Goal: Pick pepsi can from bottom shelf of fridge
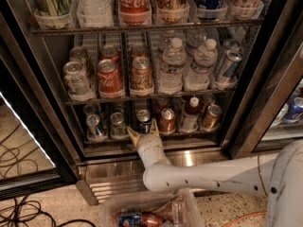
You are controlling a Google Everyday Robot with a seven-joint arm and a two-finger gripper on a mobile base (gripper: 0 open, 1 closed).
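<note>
The pepsi can (144, 120), dark blue with a silver top, stands in a middle lane at the front of the bottom shelf (102, 140) of the fridge (246, 112). My gripper (143, 133) reaches in from below on the white arm and sits right at the can's base. It is open, with one tan fingertip (132, 135) left of the can and the other to its right. The can's lower part is hidden behind the gripper. I cannot tell whether the fingers touch the can.
A pale silver-blue can (94, 126) and a greenish can (118, 124) stand left of the pepsi can; a copper-red can (166, 119), a small bottle (190, 113) and another can stand right. Cans and water bottles (173, 65) fill the rack above. A clear bin (142, 207) sits on the floor.
</note>
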